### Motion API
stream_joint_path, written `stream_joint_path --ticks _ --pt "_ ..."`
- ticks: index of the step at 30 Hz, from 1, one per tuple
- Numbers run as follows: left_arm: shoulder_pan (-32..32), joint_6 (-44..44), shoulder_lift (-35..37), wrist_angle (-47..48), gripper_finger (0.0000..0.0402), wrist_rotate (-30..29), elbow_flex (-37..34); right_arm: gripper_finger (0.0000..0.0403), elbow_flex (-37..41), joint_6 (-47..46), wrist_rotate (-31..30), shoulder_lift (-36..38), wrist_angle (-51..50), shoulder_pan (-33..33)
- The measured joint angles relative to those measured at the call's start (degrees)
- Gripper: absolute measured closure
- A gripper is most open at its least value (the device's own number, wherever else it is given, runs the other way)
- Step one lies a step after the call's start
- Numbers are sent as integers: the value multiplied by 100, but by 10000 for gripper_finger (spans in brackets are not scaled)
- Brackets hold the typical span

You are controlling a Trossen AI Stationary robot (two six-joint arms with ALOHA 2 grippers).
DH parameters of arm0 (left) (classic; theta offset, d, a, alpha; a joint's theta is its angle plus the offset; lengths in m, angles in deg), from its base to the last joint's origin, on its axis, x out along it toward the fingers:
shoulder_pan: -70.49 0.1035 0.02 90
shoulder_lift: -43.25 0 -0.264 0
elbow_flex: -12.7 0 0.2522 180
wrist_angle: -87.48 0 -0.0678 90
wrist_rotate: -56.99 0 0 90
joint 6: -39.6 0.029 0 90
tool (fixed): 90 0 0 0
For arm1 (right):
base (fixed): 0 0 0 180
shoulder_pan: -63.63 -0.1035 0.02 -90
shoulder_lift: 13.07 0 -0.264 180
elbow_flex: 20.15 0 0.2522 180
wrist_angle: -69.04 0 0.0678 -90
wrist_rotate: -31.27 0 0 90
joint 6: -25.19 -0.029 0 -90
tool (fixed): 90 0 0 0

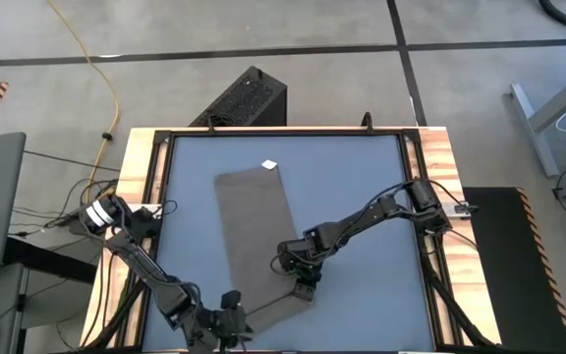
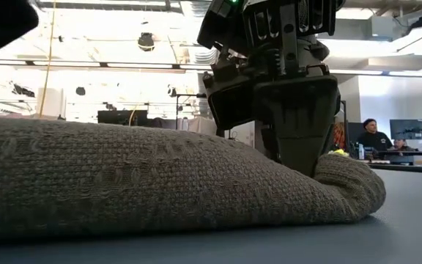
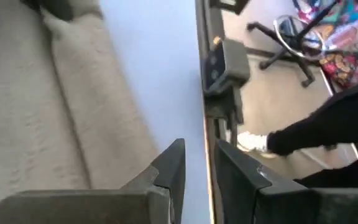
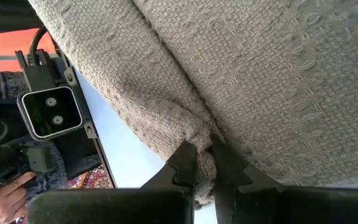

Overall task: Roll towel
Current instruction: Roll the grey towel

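Note:
The taupe towel (image 1: 254, 226) lies as a long strip on the blue table, with its white tag (image 1: 269, 165) at the far end. Its near end is folded over toward the near left (image 1: 268, 313). My right gripper (image 1: 305, 287) is down on the near right part of the towel, shut on a bunch of cloth (image 4: 202, 149). My left gripper (image 1: 232, 323) is held up above the table at the near edge, beside the folded end. Its fingers (image 3: 199, 149) stand a narrow gap apart with only table between them, and the towel (image 3: 42, 106) lies beside them. My right gripper pinches a raised fold of the towel (image 4: 199, 138) between its two fingers, at the near right edge where the cloth turns over. The fingers come from above, pointing down (image 2: 299, 158). The towel lies on the table all around, bulging up at the fold (image 2: 350, 183).
The table has a raised wooden and black frame (image 1: 416, 197). A black box (image 1: 249, 98) stands beyond the far edge. The low camera (image 4: 50, 112) sits at the near edge. A person (image 2: 372, 136) sits far behind, and another person's dark clothing (image 3: 328, 130) is off the table.

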Motion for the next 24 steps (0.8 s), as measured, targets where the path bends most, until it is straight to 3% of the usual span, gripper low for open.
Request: stream_joint_path --ticks 14,24 --pt "247 -78 -12 303 235 255 -4 357 4 -26 -22 0 147 -9" --pt "225 -529 -589 -41 226 437 0 357 2 -177 -51 0 163 -9"
